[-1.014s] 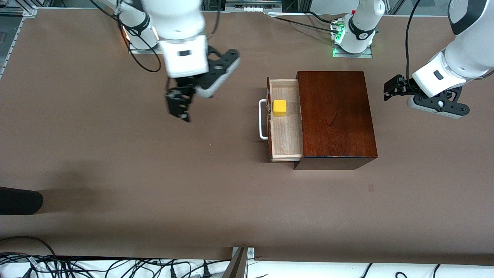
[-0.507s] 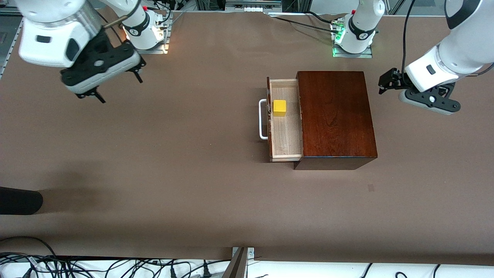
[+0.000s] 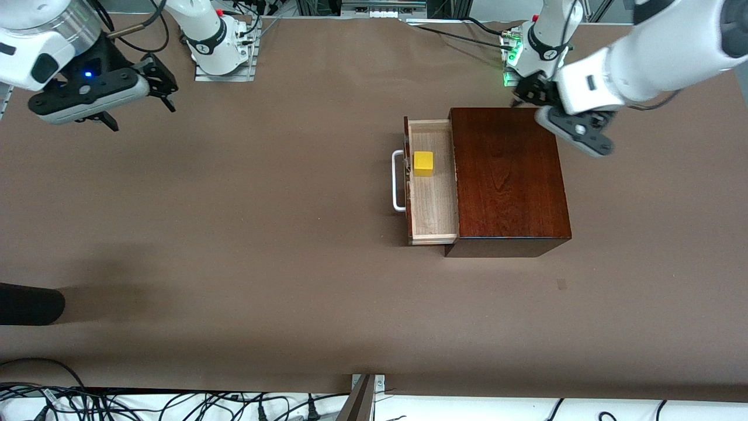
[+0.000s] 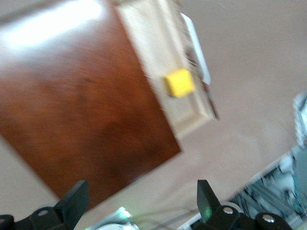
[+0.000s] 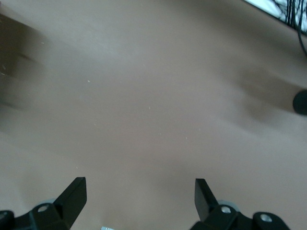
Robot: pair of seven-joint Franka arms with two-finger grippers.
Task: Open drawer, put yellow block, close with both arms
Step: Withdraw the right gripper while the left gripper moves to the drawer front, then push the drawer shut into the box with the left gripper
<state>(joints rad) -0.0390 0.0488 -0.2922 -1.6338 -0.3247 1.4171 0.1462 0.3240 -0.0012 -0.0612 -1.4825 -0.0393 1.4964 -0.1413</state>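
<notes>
The drawer (image 3: 433, 199) stands pulled out of the mahogany box (image 3: 508, 175), its white handle (image 3: 398, 181) toward the right arm's end. The yellow block (image 3: 423, 163) lies in the tray, also seen in the left wrist view (image 4: 178, 82) beside the box top (image 4: 81, 115). My left gripper (image 3: 524, 92) hangs open and empty over the box corner nearest the left arm's base, its fingers (image 4: 74, 201) wide apart. My right gripper (image 3: 159, 82) is open and empty, up over bare table near the right arm's base, with its fingers (image 5: 74, 191) spread over brown table.
A black rounded object (image 3: 29, 304) lies at the table's edge at the right arm's end, near the front camera. Cables (image 3: 146, 403) run along the near edge. The two arm bases (image 3: 219, 47) (image 3: 534, 58) stand along the robots' side.
The right arm has swung away from the table's middle to its own end. The left gripper has moved from beside the box to over its corner. Drawer and block have not moved.
</notes>
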